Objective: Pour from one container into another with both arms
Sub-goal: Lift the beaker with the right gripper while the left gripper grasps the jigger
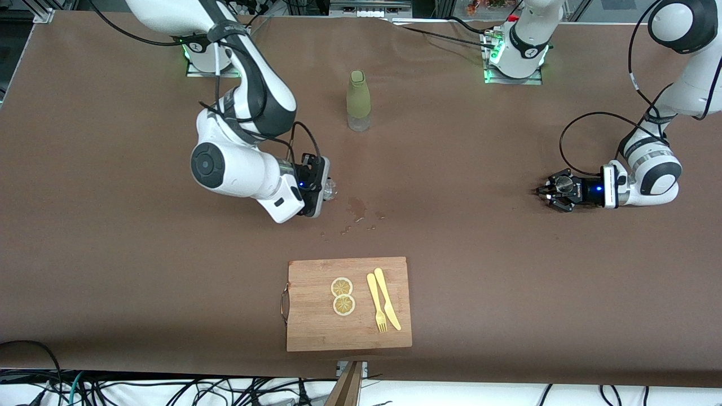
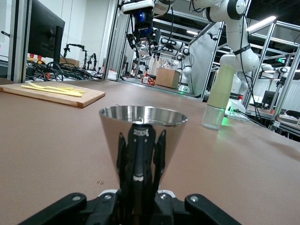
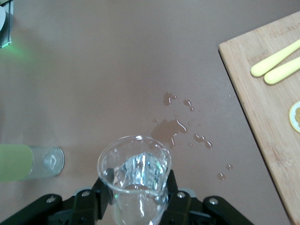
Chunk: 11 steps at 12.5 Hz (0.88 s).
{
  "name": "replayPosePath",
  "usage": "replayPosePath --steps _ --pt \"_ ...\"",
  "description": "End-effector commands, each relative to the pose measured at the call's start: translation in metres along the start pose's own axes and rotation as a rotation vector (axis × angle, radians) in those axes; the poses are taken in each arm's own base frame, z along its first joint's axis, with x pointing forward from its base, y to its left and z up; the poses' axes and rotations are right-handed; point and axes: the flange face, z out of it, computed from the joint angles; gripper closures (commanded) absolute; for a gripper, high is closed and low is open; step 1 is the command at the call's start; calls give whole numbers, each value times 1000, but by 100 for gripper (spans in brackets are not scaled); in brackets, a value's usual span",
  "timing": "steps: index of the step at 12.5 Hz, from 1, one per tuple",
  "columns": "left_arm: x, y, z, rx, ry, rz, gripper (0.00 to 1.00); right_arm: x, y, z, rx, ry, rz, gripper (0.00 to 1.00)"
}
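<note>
Left gripper point(image 1: 546, 192): low over the table at the left arm's end, lying sideways with fingers pointing toward the table's middle. Fingers are closed on a metal cup point(image 2: 143, 136), a shiny cone that widens to an open rim. In the left wrist view my fingers point(image 2: 139, 164) press against its narrow lower part, and the rim stands up directly ahead of the camera. The cup sits between my fingers, not beside them.

Right gripper point(image 1: 326, 189): held above the table near its middle, toward the right arm's end. Fingers are clamped on a clear glass beaker point(image 3: 134, 176). The right wrist view shows the beaker upright in my grip, mouth open toward the camera, with clear liquid glinting inside.

Spilled drops point(image 3: 180, 129) lie wet on the table just beside the beaker, between it and the cutting board point(image 1: 348, 327).

The green bottle point(image 1: 358, 100) stands upright on the table, farther from the front camera than both grippers, roughly midway between the two arm bases. It is apart from both of my grippers.

On the cutting board: two lemon slices point(image 1: 342, 296), touching each other, and beside them a yellow fork point(image 1: 376, 301) and yellow knife point(image 1: 387, 298) lying side by side.

The cup and beaker are well apart.
</note>
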Motion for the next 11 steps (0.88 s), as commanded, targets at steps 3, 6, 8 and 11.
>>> replayPosePath --steps 3,6,8,11 --pt "28 -2 12 15 1 -11 100 20 -11 -5 -34 -6 16 80" --pt "36 -6 24 7 21 -25 100 21 -11 -5 -55 -29 35 80" --pt "45 -8 36 -1 36 -31 100 21 -10 -3 -53 -32 36 80" --pt "56 -15 80 -7 59 -40 100 22 -10 -7 -59 -25 36 80"
